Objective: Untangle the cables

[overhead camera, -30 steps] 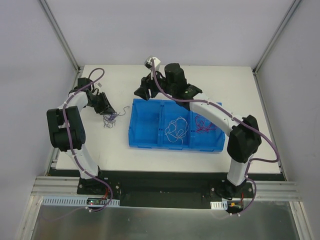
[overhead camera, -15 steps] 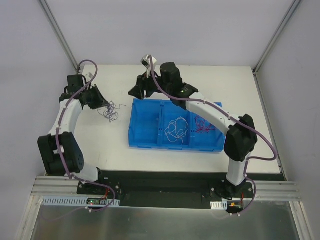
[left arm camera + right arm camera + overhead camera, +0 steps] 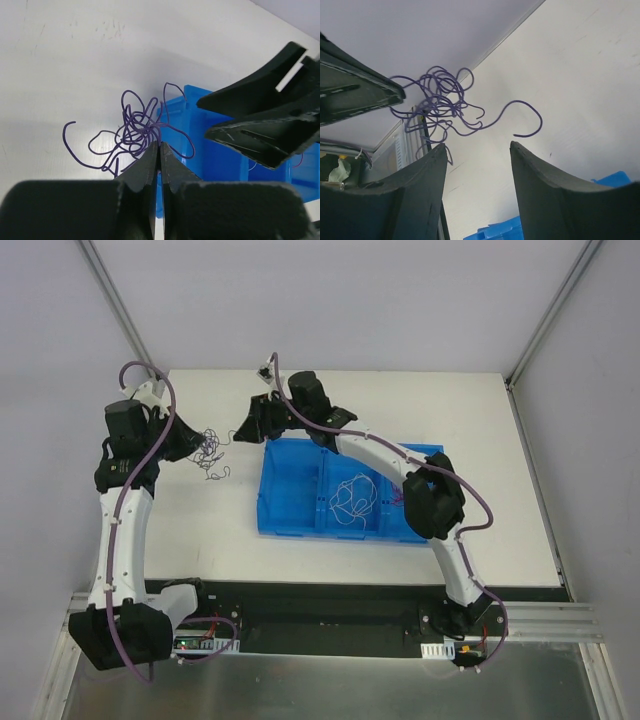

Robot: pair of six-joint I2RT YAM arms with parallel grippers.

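A clump of thin dark purple cables (image 3: 208, 452) hangs above the white table, left of the blue bin. My left gripper (image 3: 190, 445) is shut on strands of that clump (image 3: 132, 127), its tips (image 3: 158, 145) pressed together under the knot. My right gripper (image 3: 243, 430) stands open just right of the clump, nothing between its fingers (image 3: 477, 145); the purple loops (image 3: 437, 107) dangle ahead of it, one loose end curling right. A white cable (image 3: 350, 500) lies in the bin's middle compartment, and a reddish-purple one (image 3: 404, 490) in the right compartment, partly hidden by my right arm.
The blue three-compartment bin (image 3: 262, 515) sits mid-table; its left compartment holds no cable. Its corner (image 3: 220, 165) shows close behind the held clump. Walls and frame posts bound the table at the back and sides.
My left gripper shut on the purple clump and carried it up and back-left off the table. My right arm swung left toward the clump, its jaws still open.
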